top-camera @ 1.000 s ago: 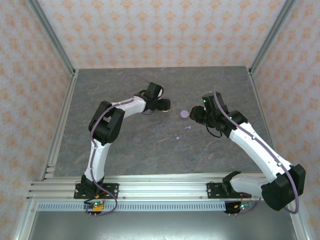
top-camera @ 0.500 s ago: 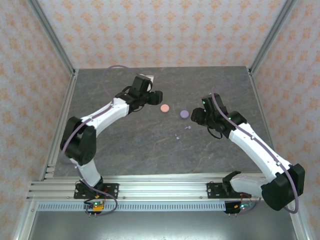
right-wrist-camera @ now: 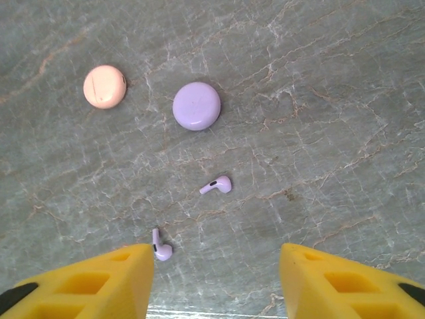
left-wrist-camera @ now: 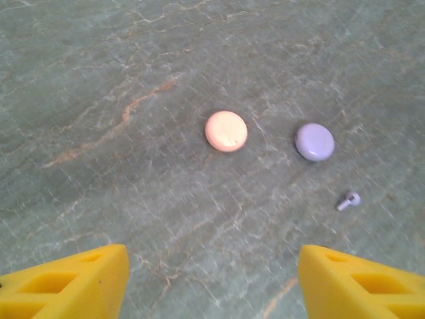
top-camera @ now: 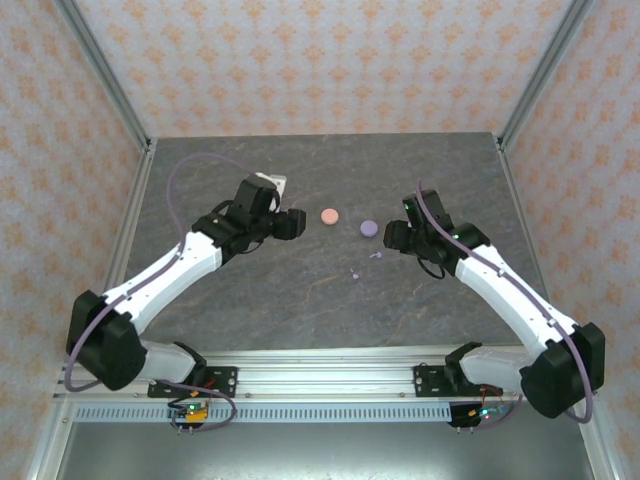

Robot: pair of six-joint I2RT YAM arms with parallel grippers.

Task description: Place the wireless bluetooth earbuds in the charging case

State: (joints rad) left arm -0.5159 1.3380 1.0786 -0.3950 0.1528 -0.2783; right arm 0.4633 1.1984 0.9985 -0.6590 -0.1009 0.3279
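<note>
1. The table point(top-camera: 250, 300) is bounded at the back and both sides by patterned walls point(top-camera: 320, 60) with metal posts at the corners. A slotted rail point(top-camera: 320, 378) runs along the near edge.
2. All loose things are gathered near the table's middle, well apart from every edge. Bare surface is left all round them.
3. A salmon-pink disc point(top-camera: 329, 215) and a lavender disc point(top-camera: 368, 228) are laid flat, near each other but not touching, between the two grippers.
4. The first lavender earbud point(right-wrist-camera: 217, 185) is found on the table just on the near side of the lavender disc. In the right wrist view its long axis is nearly level, with the stem towards the lower left and the bud towards the right.
5. The second lavender earbud point(right-wrist-camera: 160, 248) is set a little nearer the rail. Its long axis is close to upright in that view, stem upward and bud downward, just beside the tip of the yellow finger point(right-wrist-camera: 99, 279) at the picture's left.
6. The left gripper point(left-wrist-camera: 212, 266) is held left of the salmon-pink disc, apart from it. Its jaws are spread wide with nothing between them.
7. The right gripper point(right-wrist-camera: 216, 266) is held over the earbuds, right of the lavender disc. Its jaws are likewise spread, and nothing is pinched.
</note>
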